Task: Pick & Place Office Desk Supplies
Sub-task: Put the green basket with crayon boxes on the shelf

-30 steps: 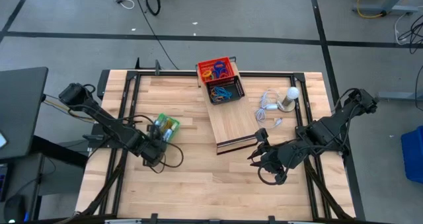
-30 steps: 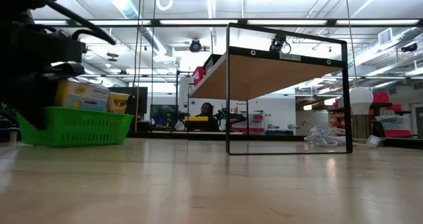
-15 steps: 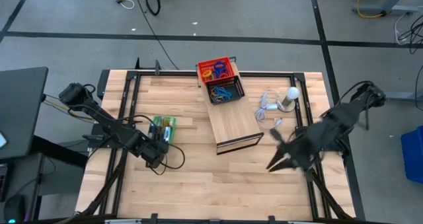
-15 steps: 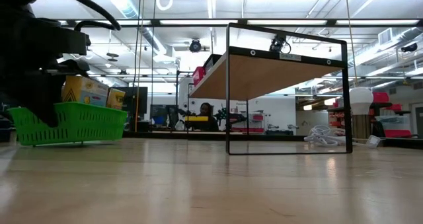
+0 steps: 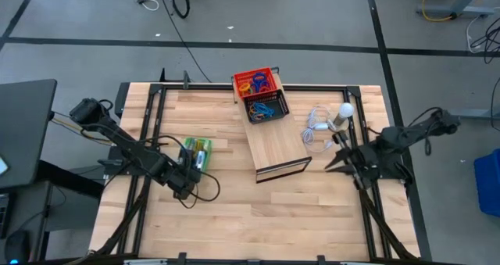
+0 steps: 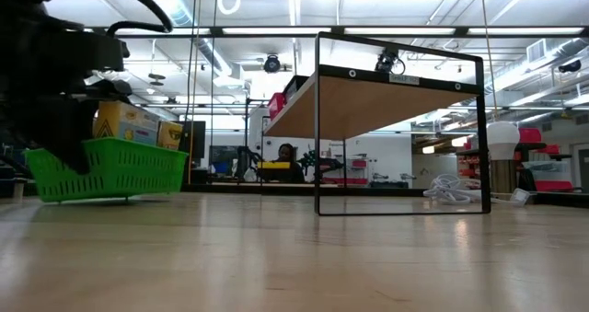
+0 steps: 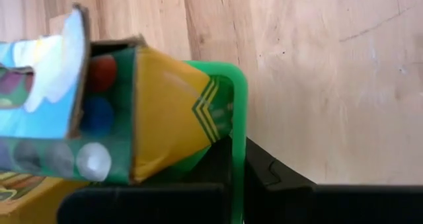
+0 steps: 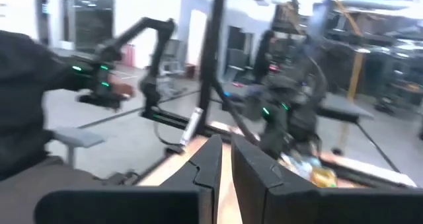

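Cardboard crayon boxes (image 7: 158, 112) fill a green plastic mesh basket (image 6: 106, 169); left gripper (image 5: 186, 177) jaws clamp its rim; right gripper (image 8: 225, 164) jaws nearly closed, empty.

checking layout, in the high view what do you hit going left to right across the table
left gripper, shut on the green basket → red basket → wooden shelf → cable → bulb → right gripper
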